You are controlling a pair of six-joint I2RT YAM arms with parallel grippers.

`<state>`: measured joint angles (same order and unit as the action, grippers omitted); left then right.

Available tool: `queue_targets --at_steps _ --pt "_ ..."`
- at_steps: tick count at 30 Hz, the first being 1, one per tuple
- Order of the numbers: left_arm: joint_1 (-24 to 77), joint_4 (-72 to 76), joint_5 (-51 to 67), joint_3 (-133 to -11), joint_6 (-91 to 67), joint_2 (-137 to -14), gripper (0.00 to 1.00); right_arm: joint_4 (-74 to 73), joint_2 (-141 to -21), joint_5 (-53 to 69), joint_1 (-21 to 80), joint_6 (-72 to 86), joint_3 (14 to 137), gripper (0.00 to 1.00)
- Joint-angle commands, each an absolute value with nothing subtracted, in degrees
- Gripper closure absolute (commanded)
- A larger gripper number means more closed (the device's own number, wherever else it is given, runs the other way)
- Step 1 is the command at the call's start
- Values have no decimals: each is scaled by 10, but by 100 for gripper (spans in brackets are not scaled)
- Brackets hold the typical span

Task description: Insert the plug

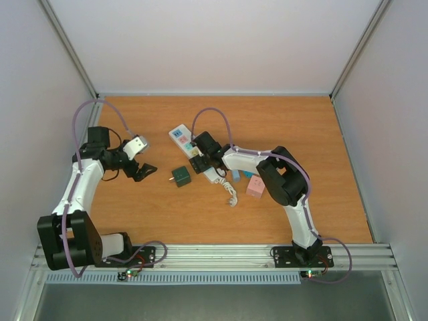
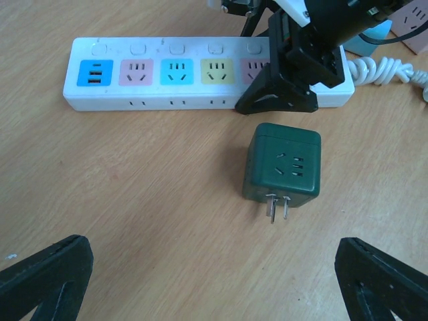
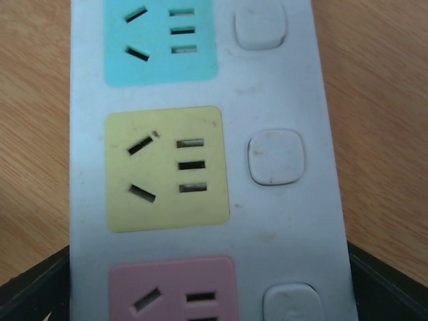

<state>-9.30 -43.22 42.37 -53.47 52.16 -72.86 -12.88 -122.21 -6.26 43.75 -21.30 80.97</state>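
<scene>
Bracing step — right gripper (image 1: 198, 156) straddles the strip (image 2: 167, 73), jaws wide; left gripper (image 2: 214, 277), wide and empty, hovers near the centre-frame plug (image 2: 282, 164) — next, grasp it squarely

Dark green cube plug (image 2: 281, 162) lying on the wooden table (image 2: 134, 200), socket face up, two metal prongs (image 2: 278, 208) bare, just beside but apart from white power strip (image 2: 200, 93), coloured sockets in a row, all unoccupied.

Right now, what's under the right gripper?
The right gripper straddles the white power strip, jaws wide, with the yellow socket and pink socket below it. In the left wrist view it hides only an edge of the pink socket.
</scene>
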Motion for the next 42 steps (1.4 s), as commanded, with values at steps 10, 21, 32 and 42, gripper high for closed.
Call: queue_targets --at_steps 10,21,32,42 --pt "-96 -464 429 -547 559 -715 0 -154 -1194 -69 444 -241 822 69" --pt "-96 -527 445 -563 626 -685 0 -100 -962 10 451 -263 663 87" --pt "-96 -639 448 -598 767 -657 0 -155 -825 78 556 -356 544 92" --pt "-88 -725 454 -534 908 -621 0 -200 -885 94 612 -362 530 90"
